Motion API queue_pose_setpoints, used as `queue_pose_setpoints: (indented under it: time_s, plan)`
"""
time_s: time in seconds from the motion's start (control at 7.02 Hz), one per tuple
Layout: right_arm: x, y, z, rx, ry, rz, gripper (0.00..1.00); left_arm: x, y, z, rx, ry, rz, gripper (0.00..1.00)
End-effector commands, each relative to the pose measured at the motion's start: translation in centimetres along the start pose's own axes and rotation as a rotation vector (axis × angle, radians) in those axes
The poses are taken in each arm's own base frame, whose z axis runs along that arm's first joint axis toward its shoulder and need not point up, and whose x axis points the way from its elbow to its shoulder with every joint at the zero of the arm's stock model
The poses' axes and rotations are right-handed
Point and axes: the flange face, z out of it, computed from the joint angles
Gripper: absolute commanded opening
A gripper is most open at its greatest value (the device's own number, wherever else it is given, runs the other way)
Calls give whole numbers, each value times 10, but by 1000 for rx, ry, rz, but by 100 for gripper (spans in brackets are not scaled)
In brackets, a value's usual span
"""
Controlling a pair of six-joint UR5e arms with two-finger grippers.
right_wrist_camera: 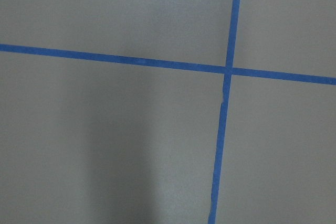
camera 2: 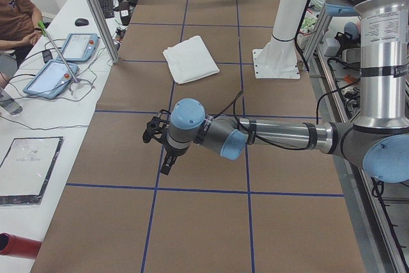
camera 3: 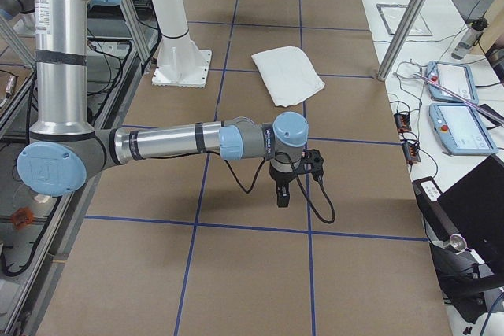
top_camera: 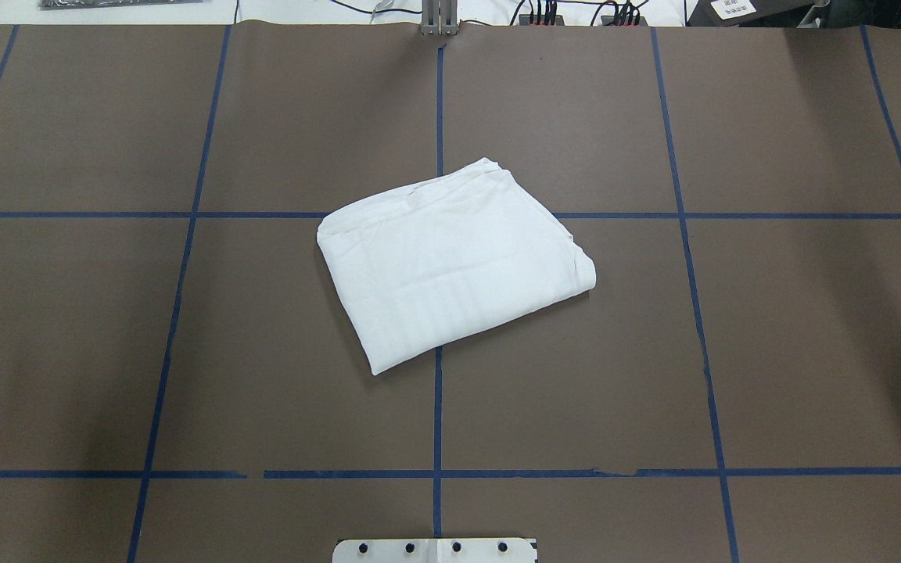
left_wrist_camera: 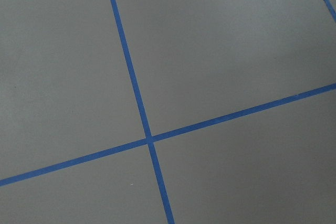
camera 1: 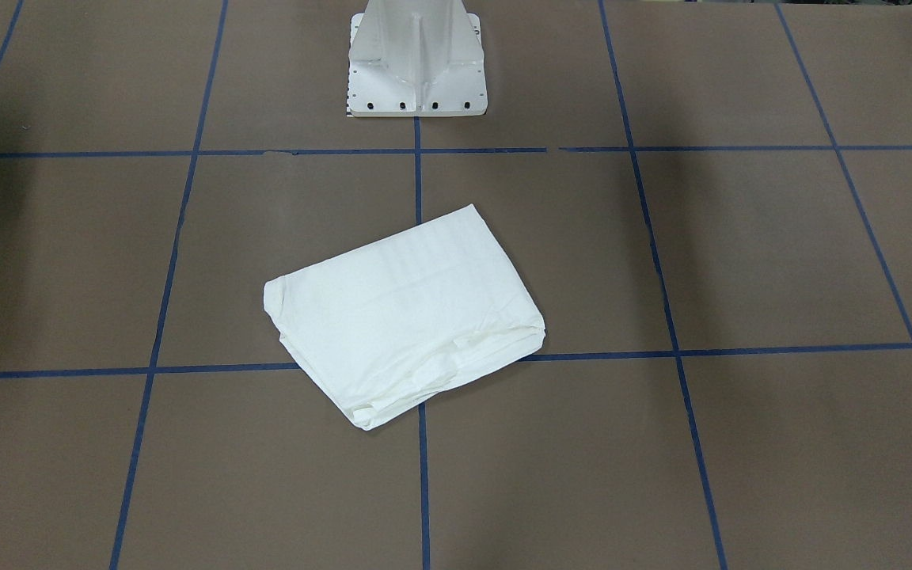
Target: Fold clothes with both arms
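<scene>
The clothes are one white shirt (camera 1: pixel 404 317) (top_camera: pixel 450 262), folded into a compact rectangle and lying slightly askew at the middle of the brown table. It also shows far off in both side views (camera 2: pixel 190 59) (camera 3: pixel 287 74). Both arms are stretched out low over the table ends, well away from the shirt. The left gripper (camera 2: pixel 165 169) appears only in the exterior left view and the right gripper (camera 3: pixel 281 198) only in the exterior right view, both pointing down, so I cannot tell whether either is open or shut. Each wrist view holds only bare table and blue tape lines.
The white pedestal (camera 1: pixel 416 63) (camera 2: pixel 276 62) stands at the robot's side of the table. Blue tape lines (top_camera: pixel 437 422) grid the surface. A side bench holds teach pendants (camera 2: pixel 61 75) (camera 3: pixel 461 108), cables and a seated person (camera 2: pixel 16 14). Aluminium posts (camera 2: pixel 96 11) edge the table.
</scene>
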Motion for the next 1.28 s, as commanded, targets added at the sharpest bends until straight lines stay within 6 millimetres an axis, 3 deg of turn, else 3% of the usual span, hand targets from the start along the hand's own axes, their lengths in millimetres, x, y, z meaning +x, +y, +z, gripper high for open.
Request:
queue_pose_setpoints:
  time_s: [0.0,1.0,1.14]
  plan:
    - [-2,-1,-2,4,0,-2,100,-3,2,1,-5,-1,-9,100]
    - [9,6,-1,2,16,24,100,-14,13,9,-57,-13,-67,100]
    - [7,5,-3,6,14,20,100,-6,12,1,-84,-13,-94,100]
